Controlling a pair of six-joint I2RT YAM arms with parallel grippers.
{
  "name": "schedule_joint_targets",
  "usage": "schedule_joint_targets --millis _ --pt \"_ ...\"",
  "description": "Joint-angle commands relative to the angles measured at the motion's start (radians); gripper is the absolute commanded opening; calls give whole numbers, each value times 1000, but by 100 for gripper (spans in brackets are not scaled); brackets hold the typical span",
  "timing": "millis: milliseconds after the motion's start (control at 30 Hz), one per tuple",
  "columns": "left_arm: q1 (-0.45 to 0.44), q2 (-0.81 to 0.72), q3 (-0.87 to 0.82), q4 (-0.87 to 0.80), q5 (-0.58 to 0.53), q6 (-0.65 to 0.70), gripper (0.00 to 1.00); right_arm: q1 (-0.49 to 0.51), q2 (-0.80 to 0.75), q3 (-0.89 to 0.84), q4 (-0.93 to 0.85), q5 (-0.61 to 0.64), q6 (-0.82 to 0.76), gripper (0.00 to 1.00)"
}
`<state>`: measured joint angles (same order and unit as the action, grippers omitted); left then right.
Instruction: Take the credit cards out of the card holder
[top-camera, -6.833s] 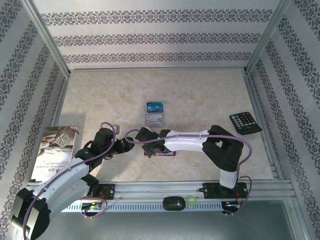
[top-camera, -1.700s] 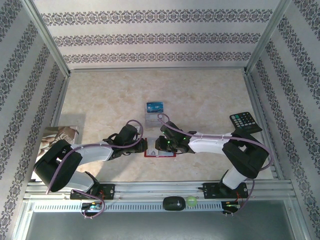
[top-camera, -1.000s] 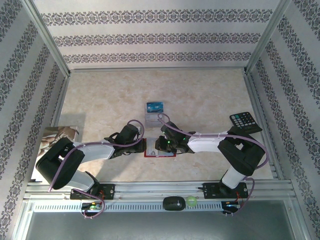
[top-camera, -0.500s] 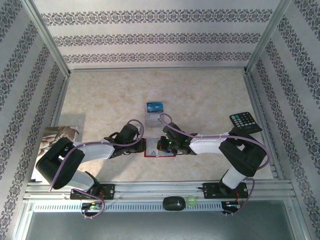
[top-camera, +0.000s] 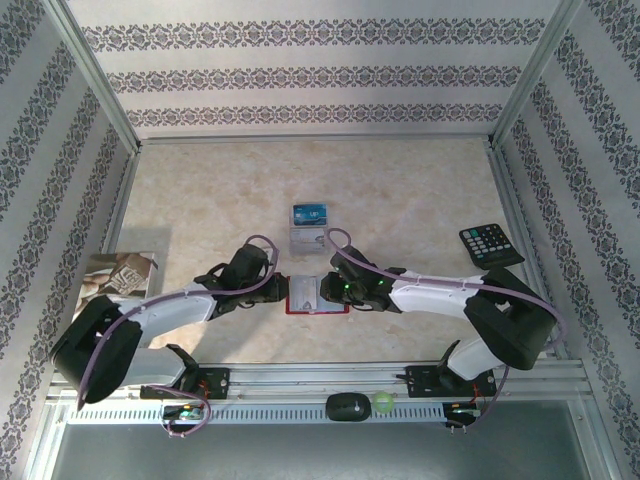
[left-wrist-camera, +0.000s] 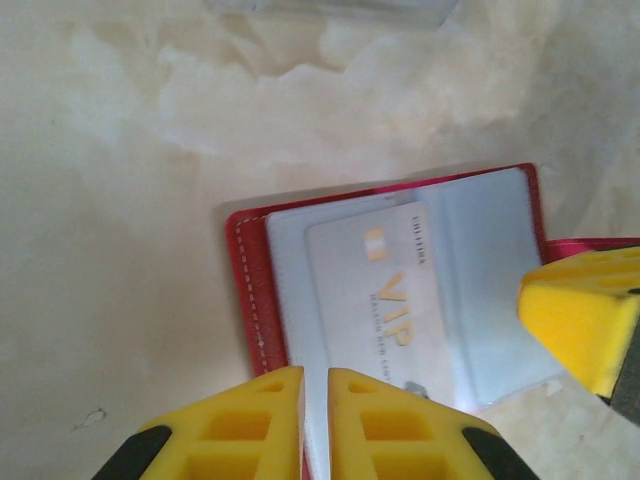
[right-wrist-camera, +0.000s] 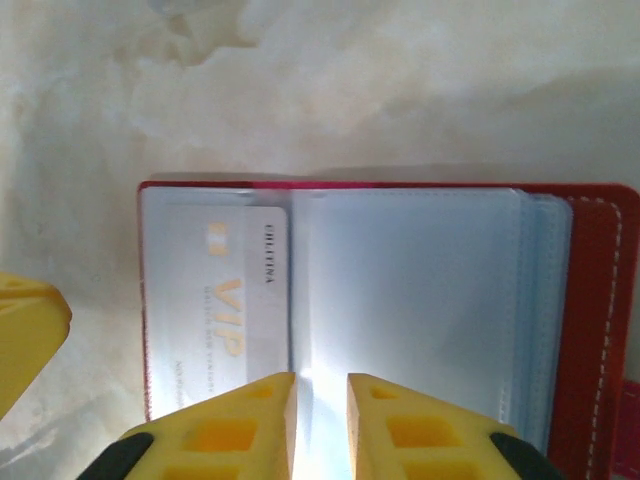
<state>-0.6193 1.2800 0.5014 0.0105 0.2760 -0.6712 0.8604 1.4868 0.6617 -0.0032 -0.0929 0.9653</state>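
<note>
Near centre of tabletop (top-camera: 400, 190): card holder (top-camera: 304, 296), red, lying open and flat, clear sleeves (right-wrist-camera: 410, 300) facing up. Red cover framing the pale plastic pages in both wrist views.

Under the plastic on the left half of the holder: VIP card (left-wrist-camera: 385, 310), cream with gold lettering, not yet out of its sleeve.

Left gripper (left-wrist-camera: 315, 375): in from the left, at the holder's left edge. Yellow fingers almost together, only a thin slit between them, pale plastic visible through the slit. Cannot tell whether pinching the plastic or merely above it.

Right gripper (right-wrist-camera: 320, 380): in from the right, over the holder's right side. Jaws likewise narrow, glare-bright sleeve showing in the slit. Grip on the sleeve not confirmable. Tips of the two grippers close together across the holder, one yellow finger of each visible at the edge of the other's wrist view.

Just beyond the holder, in a clear plastic case: silver-grey card (top-camera: 308, 238), flat. Just beside it on the far side: blue card (top-camera: 311, 213), also flat.

Far right edge: black calculator, well apart from the holder. Near left edge: booklet (top-camera: 115, 290), partly under the left arm.
</note>
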Motion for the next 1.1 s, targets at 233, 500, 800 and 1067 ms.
schedule_joint_targets --millis 233,500,800,1067 --pt "-56 141 67 81 27 12 10 14 5 68 -14 -73 -100 24" --pt "-50 195 45 74 -11 9 5 19 54 75 3 -114 -99 25" --pt "-48 205 1 41 -17 5 3 2 96 69 29 -138 -66 25" --pt "-48 189 -21 48 -15 4 3 -15 110 62 63 -159 -22 24"
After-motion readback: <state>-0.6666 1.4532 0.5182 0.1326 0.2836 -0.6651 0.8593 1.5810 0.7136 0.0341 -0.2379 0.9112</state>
